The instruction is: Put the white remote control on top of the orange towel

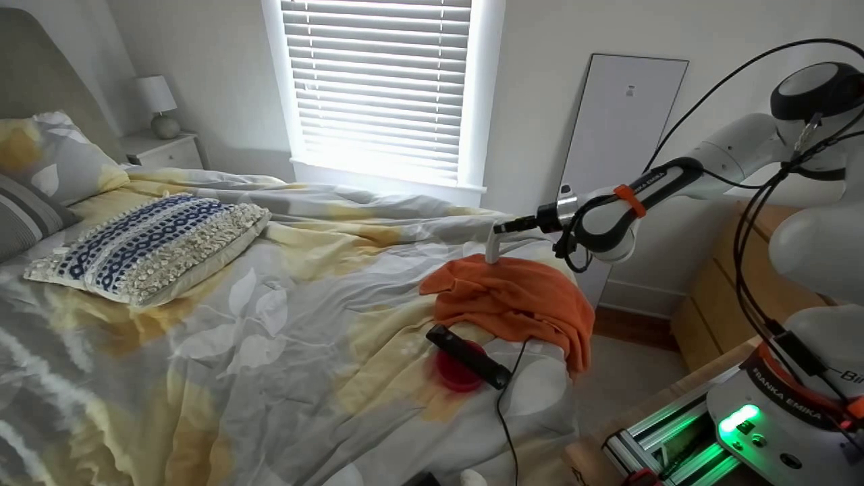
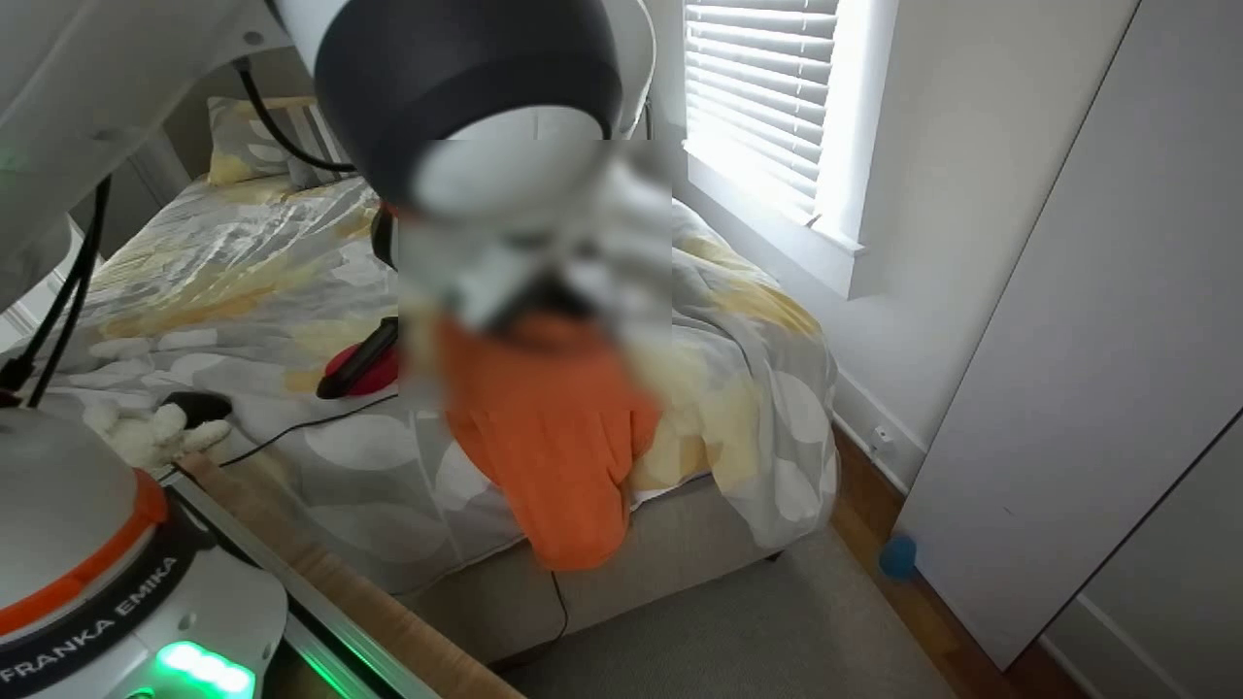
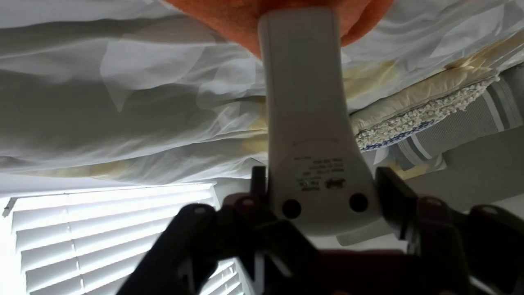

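In both exterior views, the dark band (image 1: 786, 391) of the base (image 1: 796, 435) bears the marking FRANKA EMIKA in light capitals. In an exterior view, a dark strip (image 1: 668, 181) on the arm (image 1: 732, 145) bears EMIKA, preceding letters unclear; the housing (image 1: 835, 331) above the band shows "Bi", cut off at the right edge; a small mark (image 1: 630, 90) on the panel (image 1: 622, 128) is illegible. In the wrist view, the label (image 3: 321, 174) on the remote (image 3: 309, 114) carries lines of print too blurred to read.
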`<state>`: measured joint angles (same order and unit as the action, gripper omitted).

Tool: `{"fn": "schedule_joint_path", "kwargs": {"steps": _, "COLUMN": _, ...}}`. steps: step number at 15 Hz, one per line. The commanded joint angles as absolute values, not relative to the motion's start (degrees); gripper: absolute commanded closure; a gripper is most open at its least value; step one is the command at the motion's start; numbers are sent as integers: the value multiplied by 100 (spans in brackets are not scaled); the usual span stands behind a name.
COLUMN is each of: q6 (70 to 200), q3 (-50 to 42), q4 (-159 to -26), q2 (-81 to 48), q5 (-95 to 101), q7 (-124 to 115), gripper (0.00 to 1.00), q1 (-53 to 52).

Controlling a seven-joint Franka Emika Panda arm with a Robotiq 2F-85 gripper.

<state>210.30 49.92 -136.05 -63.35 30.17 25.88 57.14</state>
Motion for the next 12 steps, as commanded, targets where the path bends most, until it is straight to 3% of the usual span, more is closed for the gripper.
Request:
{"fn": "schedule_joint_path", "kwargs": {"steps": 1, "q6": 21123, "q3": 4712, "q4": -13478, "q2": -6296, "q5": 3786, "q7": 1924, "gripper": 58, "q1": 5562}}
{"fn": "schedule_joint_path", "kwargs": {"steps": 4, "q6": 20985, "q3": 5037, "q4": -13485, "q2": -7041, "q5": 4628, "q7": 2148, "gripper": 58, "q1": 6140}}
{"fn": "schedule_joint_path", "kwargs": {"steps": 12, "q6": 20689, "q3": 4538, "q4": -13358, "q2": -7620, "q5": 6198, "q7": 2174, "gripper": 58, "q1": 6637}}
